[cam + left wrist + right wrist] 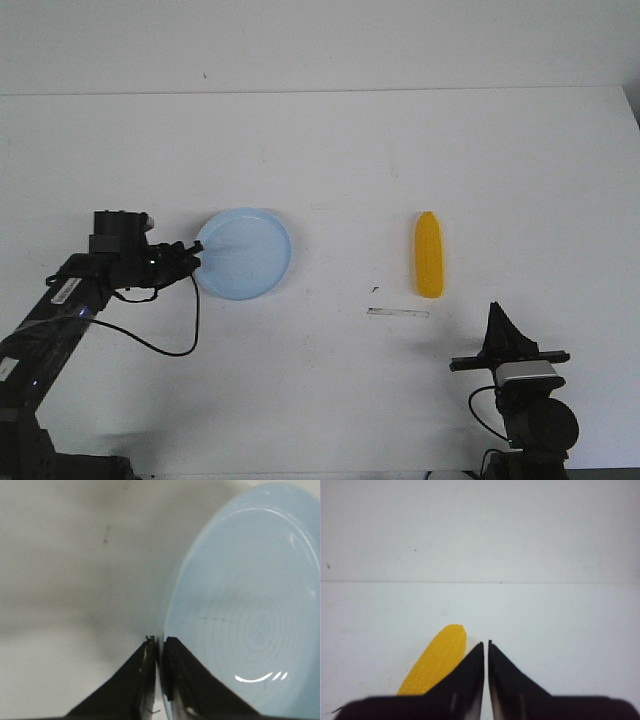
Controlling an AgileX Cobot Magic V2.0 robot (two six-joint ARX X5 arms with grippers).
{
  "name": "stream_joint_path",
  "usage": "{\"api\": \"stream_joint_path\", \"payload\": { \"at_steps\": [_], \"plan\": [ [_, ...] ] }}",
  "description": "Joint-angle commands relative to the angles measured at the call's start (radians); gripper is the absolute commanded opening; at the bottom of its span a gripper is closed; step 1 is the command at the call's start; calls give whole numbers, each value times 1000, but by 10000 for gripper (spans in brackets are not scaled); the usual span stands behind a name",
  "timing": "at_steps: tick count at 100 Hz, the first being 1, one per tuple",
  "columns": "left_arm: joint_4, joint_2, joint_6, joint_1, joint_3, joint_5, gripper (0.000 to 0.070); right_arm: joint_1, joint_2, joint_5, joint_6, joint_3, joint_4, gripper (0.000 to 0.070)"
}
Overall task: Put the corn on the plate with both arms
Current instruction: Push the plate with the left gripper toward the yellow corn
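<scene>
The light blue plate [245,252] is held just above the white table, left of centre. My left gripper [192,257] is shut on the plate's left rim; in the left wrist view the two fingers pinch the rim [161,645] with the plate [250,605] spreading beyond them. The yellow corn [430,254] lies lengthwise on the table right of centre. My right gripper [497,312] is shut and empty, near the table's front right, a little nearer and to the right of the corn. In the right wrist view the corn [437,662] lies beside the shut fingertips [486,642].
A thin pale strip [398,313] lies on the table just in front of the corn, with a small dark speck [375,290] beside it. The table's far edge [320,93] meets a white wall.
</scene>
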Motion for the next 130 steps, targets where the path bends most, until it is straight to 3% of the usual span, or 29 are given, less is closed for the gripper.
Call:
{"api": "stream_joint_path", "payload": {
  "at_steps": [1,21,37,120,130],
  "plan": [
    [14,12,-3,-59,16,-32,1,2,1,1,-2,-1,11,15],
    [77,36,-58,-219,16,-66,1,2,1,1,-2,-2,11,15],
    [117,88,-100,-273,16,-66,1,2,1,1,-2,-1,11,15],
    [192,140,-98,-338,16,-66,9,2,1,1,-2,-1,11,15],
    [195,140,-98,-344,16,-66,54,2,1,1,-2,-1,11,15]
  ]
}}
